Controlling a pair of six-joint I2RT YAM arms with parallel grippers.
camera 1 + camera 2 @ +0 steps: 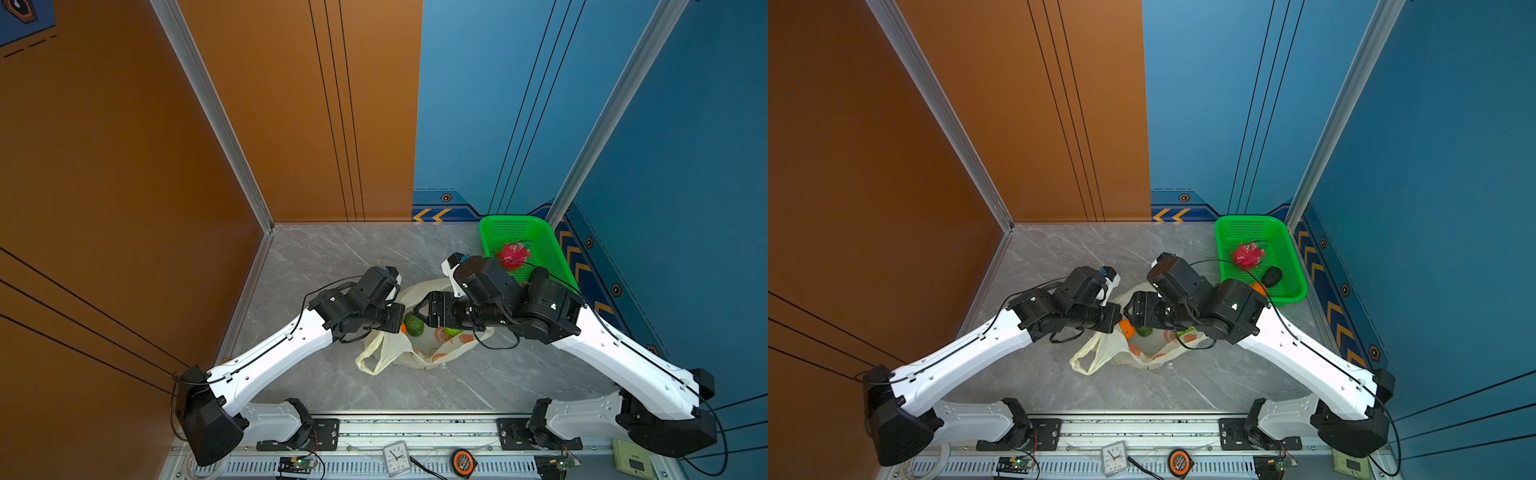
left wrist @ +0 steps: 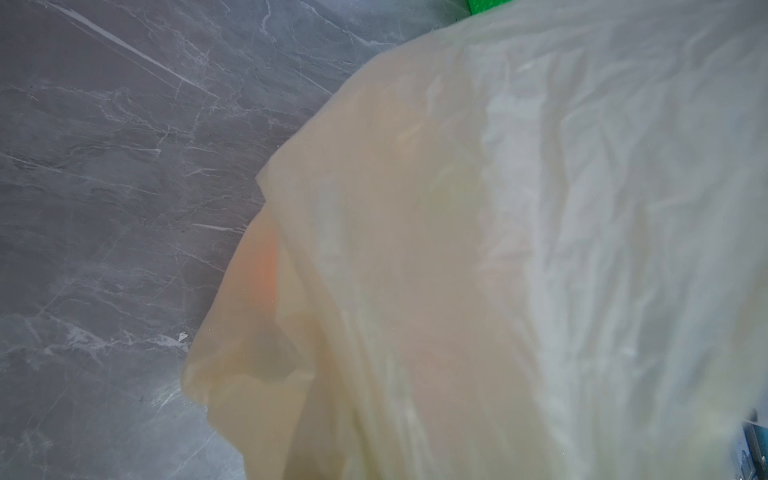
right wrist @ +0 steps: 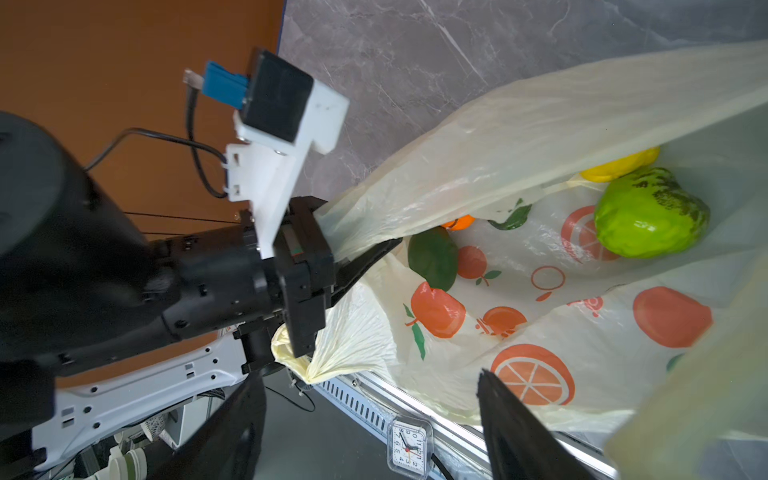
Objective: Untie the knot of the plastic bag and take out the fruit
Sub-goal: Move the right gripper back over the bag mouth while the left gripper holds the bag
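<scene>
- While the left gripper stays out of the way, pinching the plastic bag rim at its 9 o'clock side, hold the mouth taut.
- The right gripper, jaws wide and empty, should straddle the green fruit inside without snagging film.
- The basket sits at 2 o'clock.

On the grey marble-patterned tabletop I see a thin cream-yellow plastic bag in the middle and a bright green perforated plastic basket far right.
</scene>
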